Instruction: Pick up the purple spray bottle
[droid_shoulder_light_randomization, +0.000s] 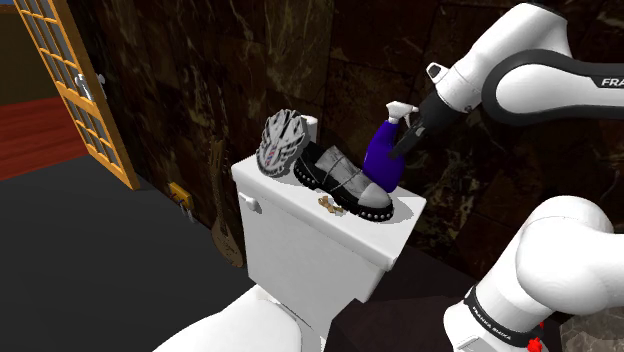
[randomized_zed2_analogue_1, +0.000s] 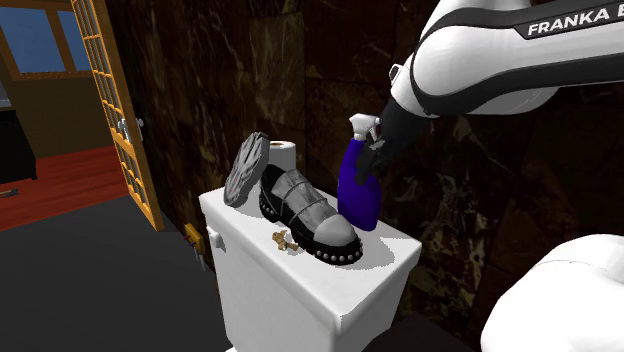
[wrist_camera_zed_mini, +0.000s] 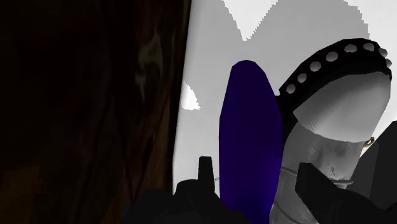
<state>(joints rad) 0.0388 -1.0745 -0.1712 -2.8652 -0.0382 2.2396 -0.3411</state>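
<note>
The purple spray bottle (droid_shoulder_light_randomization: 382, 155) (randomized_zed2_analogue_1: 357, 190) with a white trigger head stands upright on the white toilet tank lid (droid_shoulder_light_randomization: 270, 188) (randomized_zed2_analogue_1: 238, 222), at the back by the dark wall. My black gripper (droid_shoulder_light_randomization: 405, 140) (randomized_zed2_analogue_1: 375, 150) is at the bottle's neck, just under the spray head. In the wrist view the purple body (wrist_camera_zed_mini: 250, 127) lies between the two fingers. My gripper (wrist_camera_zed_mini: 254, 167) is open: the fingers stand apart on either side of the bottle and do not clasp it.
A grey and black studded shoe (droid_shoulder_light_randomization: 345, 180) (randomized_zed2_analogue_1: 305, 210) (wrist_camera_zed_mini: 337, 114) lies right beside the bottle. A grey helmet (droid_shoulder_light_randomization: 280, 142) (randomized_zed2_analogue_1: 243, 170) and a paper roll (randomized_zed2_analogue_1: 285, 152) stand at the lid's far end. A small gold object (droid_shoulder_light_randomization: 328, 206) sits near the front edge. A dark wall is close behind.
</note>
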